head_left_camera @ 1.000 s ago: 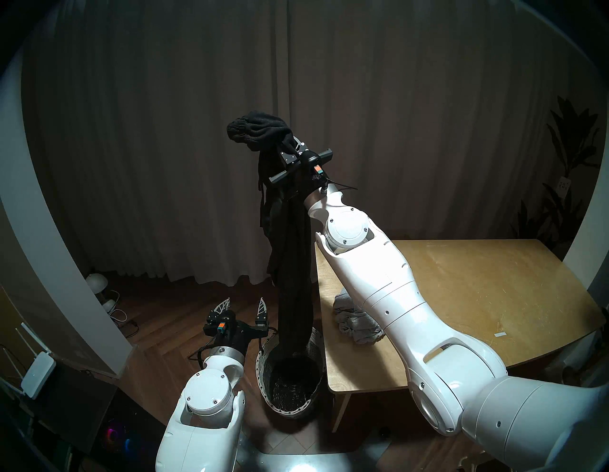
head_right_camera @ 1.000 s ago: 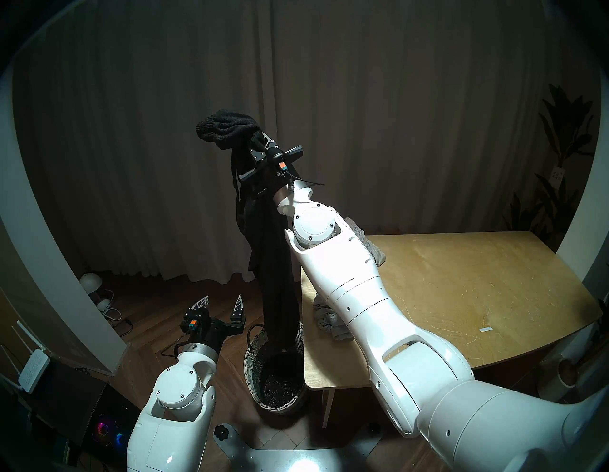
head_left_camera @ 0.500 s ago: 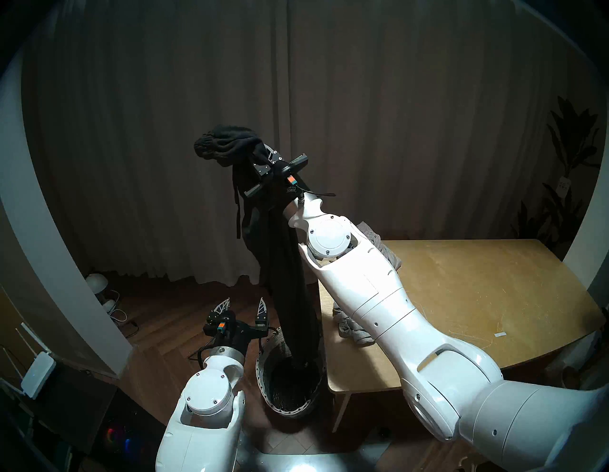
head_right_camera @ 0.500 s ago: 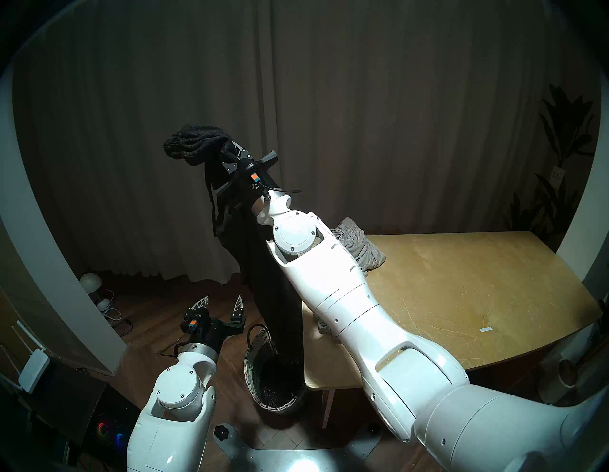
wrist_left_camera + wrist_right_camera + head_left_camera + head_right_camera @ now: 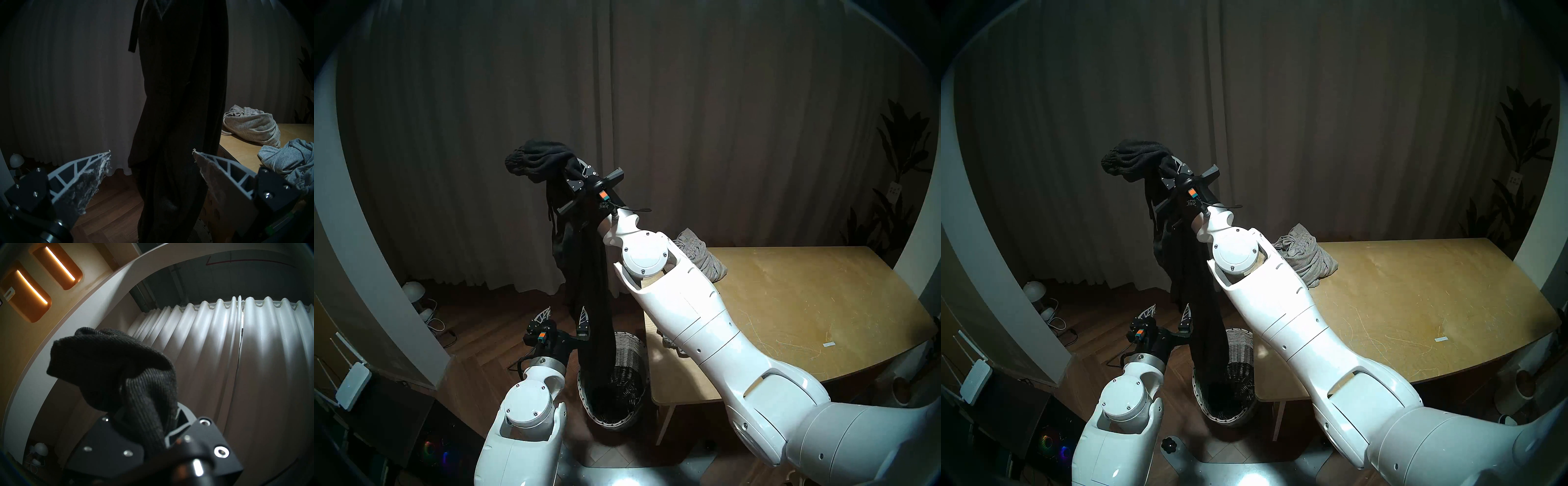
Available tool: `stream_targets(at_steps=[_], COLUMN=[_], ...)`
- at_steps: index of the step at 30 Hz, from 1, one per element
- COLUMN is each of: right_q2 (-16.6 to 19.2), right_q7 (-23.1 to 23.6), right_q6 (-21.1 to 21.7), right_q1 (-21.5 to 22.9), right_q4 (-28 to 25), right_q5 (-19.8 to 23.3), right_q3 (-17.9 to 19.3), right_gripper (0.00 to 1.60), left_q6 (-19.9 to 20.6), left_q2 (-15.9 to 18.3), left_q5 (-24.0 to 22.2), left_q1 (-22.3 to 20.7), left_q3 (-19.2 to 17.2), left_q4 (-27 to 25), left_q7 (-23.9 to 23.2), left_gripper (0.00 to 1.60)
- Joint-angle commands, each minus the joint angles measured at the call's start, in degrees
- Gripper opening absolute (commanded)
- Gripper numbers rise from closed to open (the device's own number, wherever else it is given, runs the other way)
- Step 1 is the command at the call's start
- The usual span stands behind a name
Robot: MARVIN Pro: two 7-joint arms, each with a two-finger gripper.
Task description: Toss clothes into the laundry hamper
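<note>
Bench (image 5: 806,305): light wooden top with rounded corners, standing on the floor.
On the bench, far left corner: beige-grey ribbed garment (image 5: 700,258), crumpled.
On the bench, left edge: heather-grey garment (image 5: 288,162), crumpled, partly hidden by the right arm in the head views.
On the bench, right side: small white strip (image 5: 828,344).
Floor (image 5: 490,325): dark wood; the laundry hamper (image 5: 629,353) stands on it, just beside the bench's left edge.

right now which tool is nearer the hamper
Left. The left tool hangs open just above and beside the hamper rim. The right tool is raised high over it, shut on the black garment, whose lower end hangs into the hamper.
</note>
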Motion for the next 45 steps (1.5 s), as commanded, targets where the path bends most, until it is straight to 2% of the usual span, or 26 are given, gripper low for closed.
stream_targets(at_steps=[1,6,10,12,26,40,45], right_q2=[-1.10,-3.47,-4.75,-4.46,-0.18,-0.61,0.29], right_q7=[-2.54,-6.00,-7.36,-7.41,-4.30,-2.79,-1.69], right_q6=[-1.62,-0.50,-2.75,-3.13,-4.95,-5.00,-4.41], right_q1=[-0.28,1.51,3.62,3.66,0.75,0.23,-1.95], right_q4=[4.71,12.21,18.31,19.22,20.19,22.02,18.98], right_q5=[-3.26,-5.46,-5.35,-5.08,-6.18,-5.81,-5.56], right_q3=[-1.82,-2.06,-1.58,-1.31,-2.28,-2.14,-2.72], right_gripper=[0.00,0.00,0.00,0.00,0.00,0.00,0.00], left_q6=[-0.19,-0.20,-0.21,-0.21,-0.15,-0.18,-0.19], left_q2=[-0.05,-0.04,-0.04,-0.04,-0.05,-0.05,-0.04], left_q5=[-0.01,-0.01,-0.01,-0.01,0.00,-0.01,-0.01], left_q1=[-0.31,-0.32,-0.32,-0.33,-0.29,-0.31,-0.31], left_q3=[-0.12,-0.12,-0.12,-0.12,-0.12,-0.12,-0.12], left_q4=[-1.36,-1.35,-1.33,-1.33,-1.41,-1.37,-1.36], left_q7=[0.13,0.12,0.12,0.12,0.14,0.13,0.13], left_gripper=[1.60,1.60,1.60,1.60,1.60,1.60,1.60])
